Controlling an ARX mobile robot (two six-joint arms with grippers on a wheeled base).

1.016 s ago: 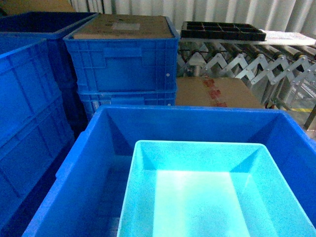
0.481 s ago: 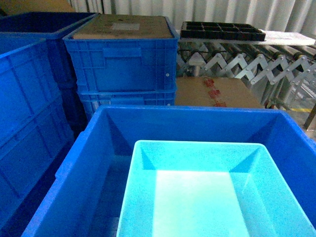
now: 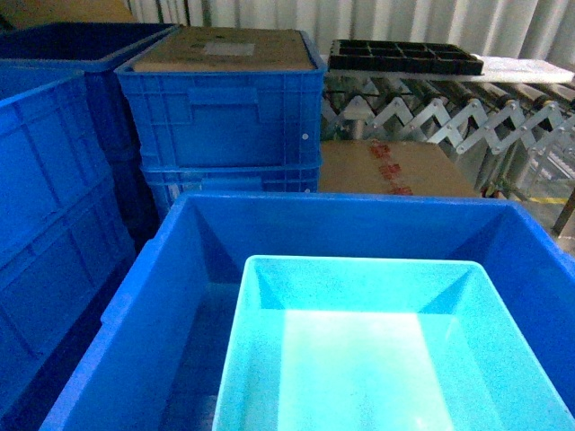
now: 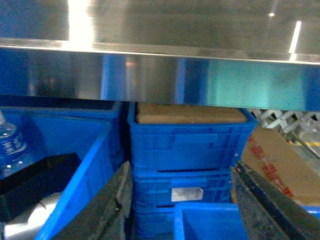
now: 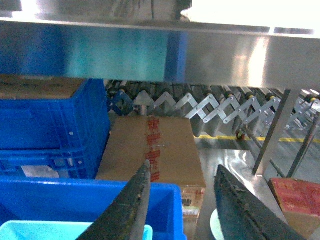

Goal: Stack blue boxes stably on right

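Both jaws gape, turquoise tub below.

Head view: looks forward and slanting down from above, close over the turquoise tub inside a dark blue crate. Left wrist view: low, level, facing forward under a steel ledge, between its jaws. Right wrist view: likewise low and forward. All three share the stacked blue crates and cardboard box.
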